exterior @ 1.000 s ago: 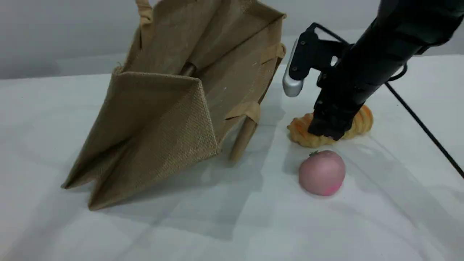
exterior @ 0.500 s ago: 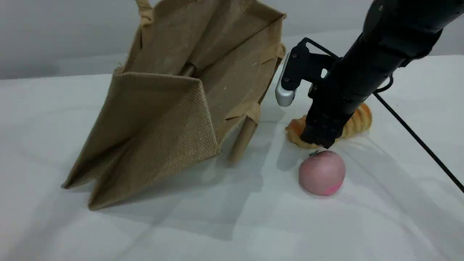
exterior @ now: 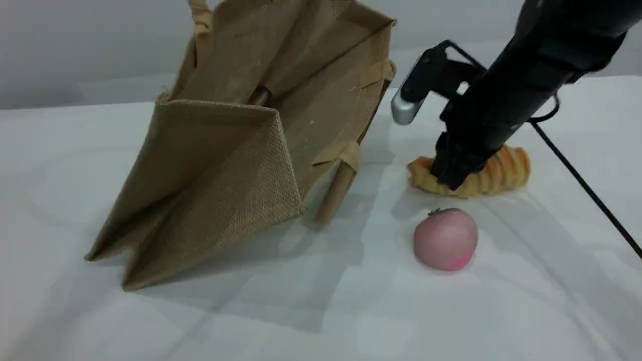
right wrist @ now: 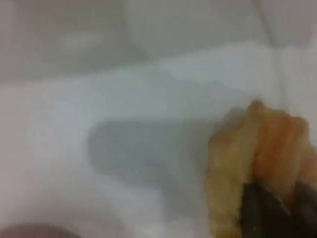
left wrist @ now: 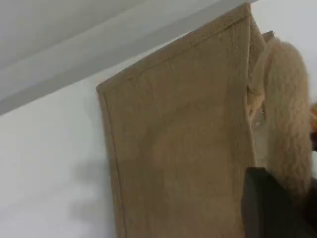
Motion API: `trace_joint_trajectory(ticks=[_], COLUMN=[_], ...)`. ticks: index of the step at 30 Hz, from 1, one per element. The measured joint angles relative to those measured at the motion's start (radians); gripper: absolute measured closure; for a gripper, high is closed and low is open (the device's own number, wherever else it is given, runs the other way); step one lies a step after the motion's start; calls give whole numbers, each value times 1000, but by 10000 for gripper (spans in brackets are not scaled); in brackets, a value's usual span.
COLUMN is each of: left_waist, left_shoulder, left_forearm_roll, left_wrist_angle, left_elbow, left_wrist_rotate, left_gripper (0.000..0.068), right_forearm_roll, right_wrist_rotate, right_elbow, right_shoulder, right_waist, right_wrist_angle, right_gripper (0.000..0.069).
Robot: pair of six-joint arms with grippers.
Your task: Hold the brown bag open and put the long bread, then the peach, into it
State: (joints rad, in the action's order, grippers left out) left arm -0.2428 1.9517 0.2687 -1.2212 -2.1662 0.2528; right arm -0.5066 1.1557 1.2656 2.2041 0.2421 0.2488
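Lifting straight up suits the right pincer [exterior: 448,181], clamped on the long bread [exterior: 494,173] right of the brown bag [exterior: 241,145]; the left pincer [left wrist: 277,208], closed, holds its handle [left wrist: 286,124].

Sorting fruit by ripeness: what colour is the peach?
Dusty pink, with a deeper pink patch low down and a tiny green stem; the peach shows best in the scene view.

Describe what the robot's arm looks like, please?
The right arm is thick, rounded and matte black, narrowing to a black gripper. A black bracket on it carries a small silver cylinder, and a thin black cable trails off it. The left gripper shows only a dark tip.
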Motion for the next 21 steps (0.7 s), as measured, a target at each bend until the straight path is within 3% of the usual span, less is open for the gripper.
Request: trace_joint_trajectory(ticks=[4, 12, 21], left_waist=[0, 0, 0], left_shoulder=[0, 0, 0], left_forearm_roll=[0, 0, 45], left_wrist_angle=[0, 0, 1], left_elbow=[0, 0, 0], left_wrist_rotate=[3, 62, 162], left_gripper=[589, 589, 589], right_forearm_roll=[23, 68, 29], right_wrist_rotate=[-94, -345, -664], right_elbow=[0, 0, 105], right_shoulder=[-73, -284, -549], right_waist=[-48, -151, -163], right_wrist_angle=[50, 262, 554], right_gripper=[649, 651, 651])
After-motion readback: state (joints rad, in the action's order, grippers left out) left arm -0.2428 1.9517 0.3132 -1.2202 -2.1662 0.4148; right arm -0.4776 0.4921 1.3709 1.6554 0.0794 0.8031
